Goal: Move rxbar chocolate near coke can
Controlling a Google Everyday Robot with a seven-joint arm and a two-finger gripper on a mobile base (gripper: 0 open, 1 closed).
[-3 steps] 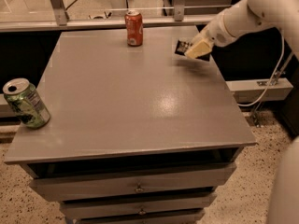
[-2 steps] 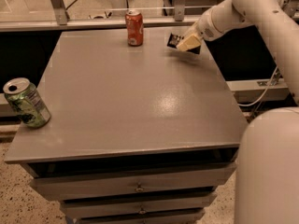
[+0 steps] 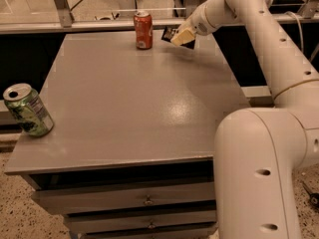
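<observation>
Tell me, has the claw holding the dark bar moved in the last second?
Yes. The gripper, shut on the rxbar chocolate, has moved left, closer to the coke can, which has stayed put on the table.

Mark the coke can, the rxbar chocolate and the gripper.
coke can point(image 3: 143, 31): camera view, red side wall.
rxbar chocolate point(image 3: 168, 33): camera view, dark end sticking out left.
gripper point(image 3: 180, 36): camera view, its tip, over far edge of table point(image 3: 124, 108).

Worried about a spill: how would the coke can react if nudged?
The coke can stands upright, tall on a small base, so a high nudge would probably tip it, and then it could roll. The gripper, just beside it, holds the thin rxbar chocolate, likely too light to push it hard.
</observation>
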